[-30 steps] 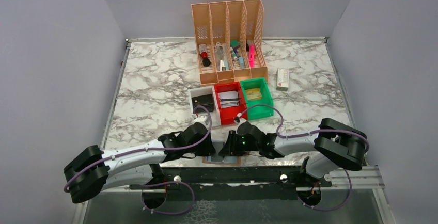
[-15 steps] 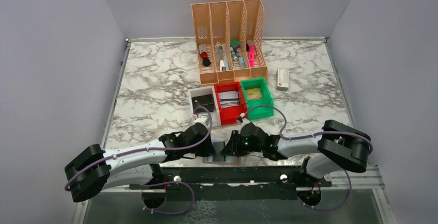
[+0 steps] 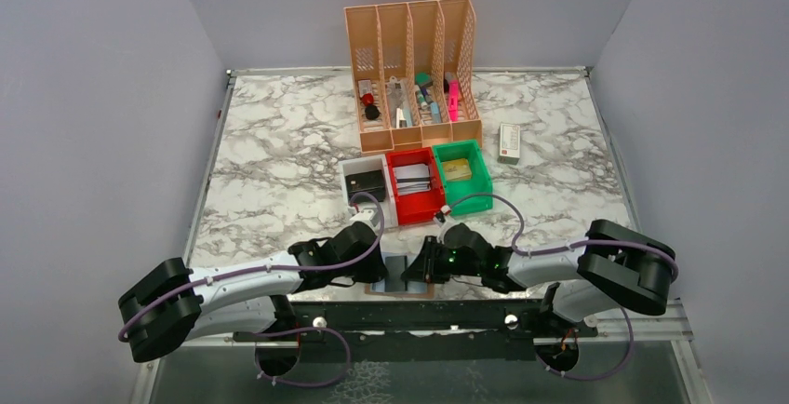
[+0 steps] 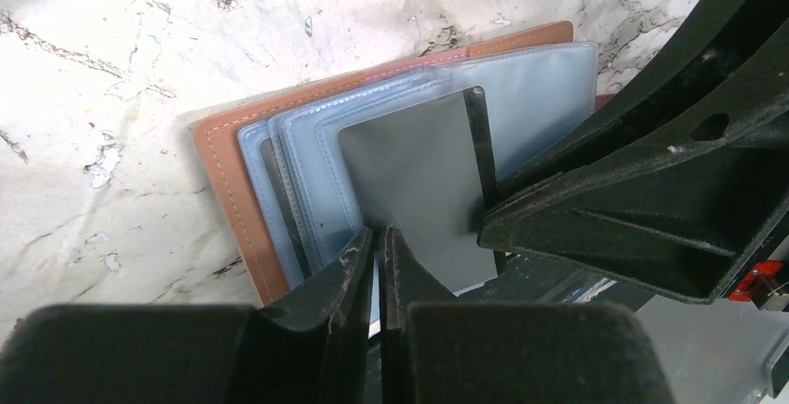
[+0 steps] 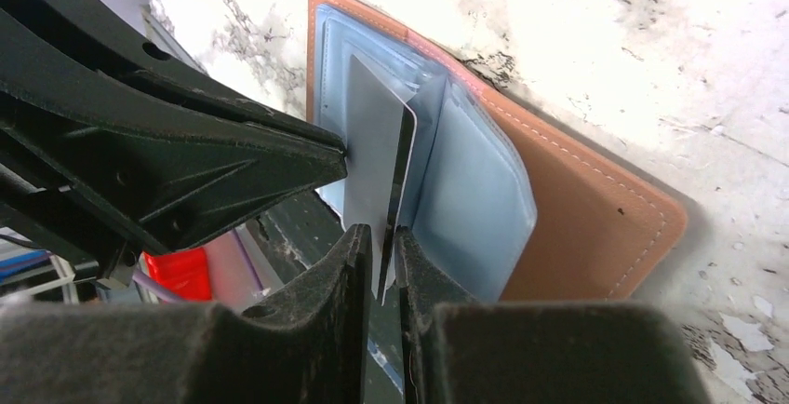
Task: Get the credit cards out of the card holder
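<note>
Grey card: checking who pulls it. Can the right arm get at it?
Likely yes: the right gripper has its jaws on the grey card, raised from the card holder; the left gripper at the other edge seems to hold it too.

Seemingly right pincer (image 4: 379, 236) grips card (image 4: 414, 181) over holder (image 4: 223, 173).

No legible text anywhere
</note>
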You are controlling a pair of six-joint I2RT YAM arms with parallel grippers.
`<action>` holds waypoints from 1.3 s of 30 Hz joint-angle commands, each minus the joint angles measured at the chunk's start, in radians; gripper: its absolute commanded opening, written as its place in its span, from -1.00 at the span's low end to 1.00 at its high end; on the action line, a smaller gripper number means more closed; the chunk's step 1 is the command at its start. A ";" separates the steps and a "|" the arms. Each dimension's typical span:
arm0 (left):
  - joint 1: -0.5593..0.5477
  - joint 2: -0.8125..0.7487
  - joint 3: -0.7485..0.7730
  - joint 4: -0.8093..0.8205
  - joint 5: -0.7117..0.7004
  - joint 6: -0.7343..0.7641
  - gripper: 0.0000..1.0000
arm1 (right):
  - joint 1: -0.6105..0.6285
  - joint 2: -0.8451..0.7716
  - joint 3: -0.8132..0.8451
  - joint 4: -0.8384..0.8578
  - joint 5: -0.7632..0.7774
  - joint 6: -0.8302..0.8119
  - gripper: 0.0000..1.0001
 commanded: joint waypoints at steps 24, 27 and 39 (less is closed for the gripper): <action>-0.008 0.009 -0.027 -0.120 -0.057 0.002 -0.82 | -0.063 -0.152 -0.101 -0.023 -0.004 0.027 -0.88; -0.008 0.004 -0.024 -0.118 -0.057 0.003 -0.82 | -0.064 -0.190 -0.104 -0.064 0.023 0.020 -0.85; -0.009 -0.004 -0.017 -0.105 -0.047 0.014 -0.82 | -0.067 -0.088 -0.069 0.025 -0.019 0.024 -0.53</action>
